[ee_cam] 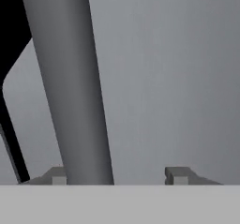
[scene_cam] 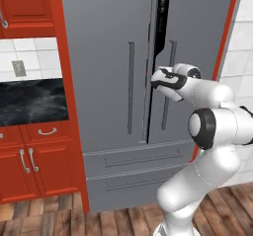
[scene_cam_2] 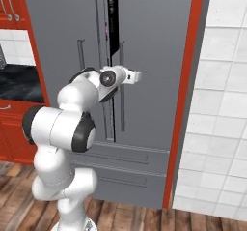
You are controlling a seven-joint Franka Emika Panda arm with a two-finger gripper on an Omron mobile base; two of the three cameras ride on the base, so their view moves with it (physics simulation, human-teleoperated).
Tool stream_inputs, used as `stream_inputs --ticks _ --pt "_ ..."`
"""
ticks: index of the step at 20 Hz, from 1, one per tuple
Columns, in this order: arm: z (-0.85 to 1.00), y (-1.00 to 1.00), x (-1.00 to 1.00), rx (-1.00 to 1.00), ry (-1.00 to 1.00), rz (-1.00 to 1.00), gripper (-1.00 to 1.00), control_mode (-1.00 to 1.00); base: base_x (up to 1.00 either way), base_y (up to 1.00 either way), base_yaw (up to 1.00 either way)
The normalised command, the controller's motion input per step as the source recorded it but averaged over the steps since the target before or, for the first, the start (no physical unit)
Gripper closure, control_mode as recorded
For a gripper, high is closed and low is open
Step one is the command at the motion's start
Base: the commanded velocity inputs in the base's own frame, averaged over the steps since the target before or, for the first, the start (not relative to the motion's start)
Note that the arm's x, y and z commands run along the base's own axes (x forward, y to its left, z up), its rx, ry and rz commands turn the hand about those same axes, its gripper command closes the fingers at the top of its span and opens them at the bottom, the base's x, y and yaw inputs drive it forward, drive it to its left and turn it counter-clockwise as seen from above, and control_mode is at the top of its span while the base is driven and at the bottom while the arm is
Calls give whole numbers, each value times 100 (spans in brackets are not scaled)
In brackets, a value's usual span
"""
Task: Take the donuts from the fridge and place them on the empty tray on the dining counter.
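1. We see the two-finger gripper [ee_cam: 115, 175] right up against the tall grey double-door fridge [scene_cam: 108, 57], at its right door's long vertical bar handle [ee_cam: 70, 87].
2. In the hand view the two finger tips [ee_cam: 177, 175] stand apart, with the handle between them, hard against the left tip and a gap to the right one. So jaws apart around the bar, not clamped as far as we can tell.
3. Fridge state: the right door [scene_cam_2: 154, 56] is cracked open a sliver, with a dark gap [scene_cam: 160, 22] running down the centre seam beside the handle. The left door is shut and its own bar handle [scene_cam: 131, 87] untouched.
4. Donuts: not seen by us; we judge they sit inside the fridge, behind the doors. There is a tiny purple-pink speck in the gap [scene_cam_2: 106, 30], too small to call.
5. Left of the fridge we see red cabinets [scene_cam: 29, 161] and a black marble strip [scene_cam: 32, 101].
6. Progress, our judgement: very early. The door is barely started, no donut picked, nothing placed.
7. Left to do: grip the bar, swing the door wide, fetch both donuts, carry them to the empty tray on the dining counter.
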Motion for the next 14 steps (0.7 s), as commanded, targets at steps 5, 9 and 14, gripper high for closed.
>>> stream_inputs --ticks 5,9,14 --pt "0 -21 -69 0 22 0 100 -100 0 0 0" --pt "-2 -66 -100 0 23 -1 100 -100 0 0 0" --pt "-11 -89 -97 0 14 -6 100 -100 0 0 0"
